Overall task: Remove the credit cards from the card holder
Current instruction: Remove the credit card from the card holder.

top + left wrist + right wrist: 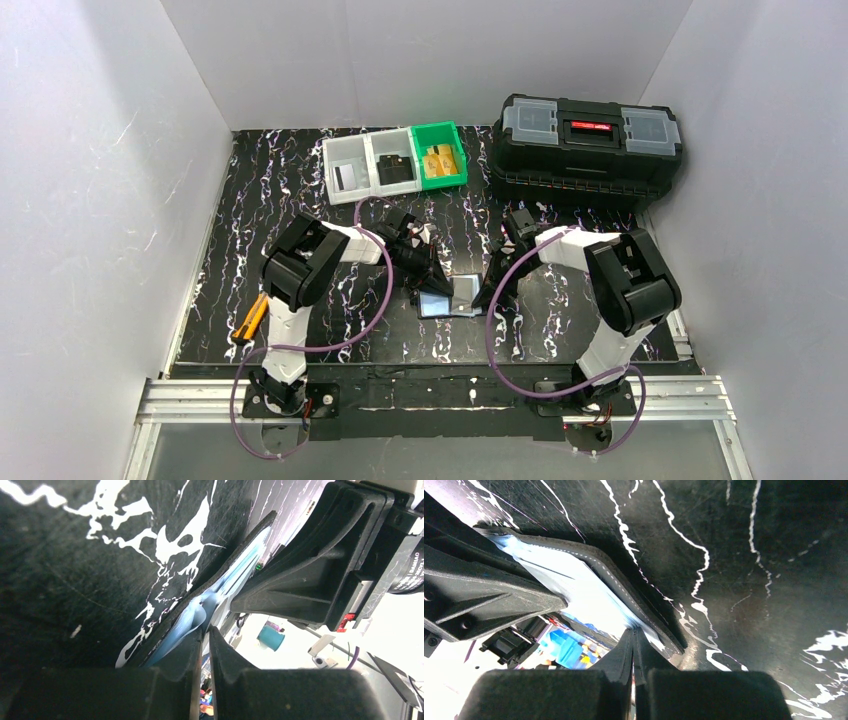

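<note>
The card holder lies open on the table under my two grippers, its pale blue-grey pockets up. My left gripper is near its middle. In the left wrist view the left gripper has its jaws a slit apart, with a blue pocket flap lying against one finger. My right gripper is at the holder's right edge. In the right wrist view the right gripper is shut on the holder's pocket edge. I see a grey card in the holder. Credit cards lie in the far bins: striped white, black, gold-orange.
Two grey bins and a green bin stand in a row at the back. A big black toolbox stands at the back right. An orange-handled tool lies near the table's left front edge. White walls enclose the table.
</note>
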Controlling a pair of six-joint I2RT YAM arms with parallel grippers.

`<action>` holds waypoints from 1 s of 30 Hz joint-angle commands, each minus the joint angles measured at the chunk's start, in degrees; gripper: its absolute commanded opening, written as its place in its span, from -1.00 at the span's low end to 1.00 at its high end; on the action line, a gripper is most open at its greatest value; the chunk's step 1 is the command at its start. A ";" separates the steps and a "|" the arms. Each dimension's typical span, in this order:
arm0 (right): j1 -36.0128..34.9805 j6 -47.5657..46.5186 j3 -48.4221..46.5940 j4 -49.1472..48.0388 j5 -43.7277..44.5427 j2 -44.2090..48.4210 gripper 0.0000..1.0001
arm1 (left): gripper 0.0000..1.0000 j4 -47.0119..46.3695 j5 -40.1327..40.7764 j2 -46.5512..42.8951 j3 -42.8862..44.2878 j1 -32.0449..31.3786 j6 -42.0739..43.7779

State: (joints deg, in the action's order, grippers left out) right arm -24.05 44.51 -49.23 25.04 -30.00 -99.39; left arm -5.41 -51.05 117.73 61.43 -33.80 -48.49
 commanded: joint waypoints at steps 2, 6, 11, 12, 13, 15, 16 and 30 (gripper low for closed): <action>-1.26 -2.34 1.17 -1.36 14.72 -4.91 -0.97 | -1.00 -2.67 3.31 1.36 -0.76 -2.30 -1.76; -0.49 -1.87 2.21 -1.63 15.50 -4.36 -0.97 | -1.00 -1.71 4.95 -0.26 -1.29 -1.79 -2.06; 0.72 -1.43 3.75 -2.20 16.47 -2.89 -0.97 | -1.00 5.91 6.77 -2.29 0.44 -0.54 2.53; 0.81 -1.44 3.71 -2.19 16.73 -2.71 -0.97 | -1.00 7.52 7.02 -2.59 0.80 -0.42 3.29; 0.83 -1.47 3.78 -2.25 16.95 -2.51 -0.97 | -1.00 8.61 7.22 -3.02 1.17 -0.33 3.99; 0.83 -1.53 3.60 -2.33 17.06 -2.34 -0.97 | -1.00 10.67 7.57 -3.48 2.06 -0.13 4.90; 0.83 -1.64 3.46 -2.24 17.14 -2.30 -0.95 | -1.00 11.89 7.81 -3.61 2.61 -0.12 5.42; 0.47 -3.32 4.64 -4.49 16.03 -0.18 -0.52 | -1.00 17.96 8.07 -2.98 7.27 -0.12 8.01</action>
State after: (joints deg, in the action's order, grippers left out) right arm -23.46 44.75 -47.66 23.16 -29.41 -97.67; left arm 7.88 -45.45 116.46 66.63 -34.24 -42.59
